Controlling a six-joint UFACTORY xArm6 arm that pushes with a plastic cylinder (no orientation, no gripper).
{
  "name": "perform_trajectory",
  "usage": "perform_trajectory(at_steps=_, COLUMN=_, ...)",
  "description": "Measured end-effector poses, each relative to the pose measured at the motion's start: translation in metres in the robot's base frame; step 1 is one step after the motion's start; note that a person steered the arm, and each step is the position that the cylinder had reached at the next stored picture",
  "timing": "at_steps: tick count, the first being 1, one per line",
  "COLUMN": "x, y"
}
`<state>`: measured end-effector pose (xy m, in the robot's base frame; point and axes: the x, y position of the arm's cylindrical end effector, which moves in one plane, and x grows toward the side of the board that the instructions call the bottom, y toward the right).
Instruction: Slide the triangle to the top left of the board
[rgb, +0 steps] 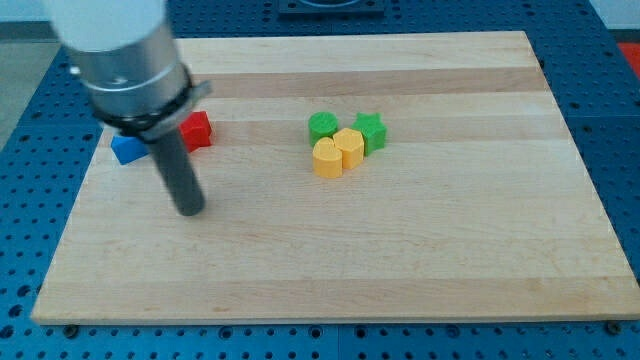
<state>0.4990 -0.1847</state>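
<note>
A blue block (126, 149), likely the triangle, lies near the board's left edge, partly hidden behind the arm. A red block (196, 130) sits just to its right. My tip (190, 209) rests on the board below and to the right of the blue block, below the red one, apart from both. The rod and the arm's grey body (125, 60) cover the board's top left part.
A cluster sits at the board's middle: a green round block (323, 125), a green star-like block (371, 131), and two yellow blocks (349, 147) (327, 158), touching. The wooden board (400, 250) lies on a blue perforated table.
</note>
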Motion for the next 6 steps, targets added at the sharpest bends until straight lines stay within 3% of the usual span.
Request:
perform_trajectory(at_steps=2, x=-0.029, y=-0.074)
perform_trajectory(at_steps=4, x=-0.075, y=-0.087)
perform_trajectory(at_steps=6, x=-0.087, y=-0.089)
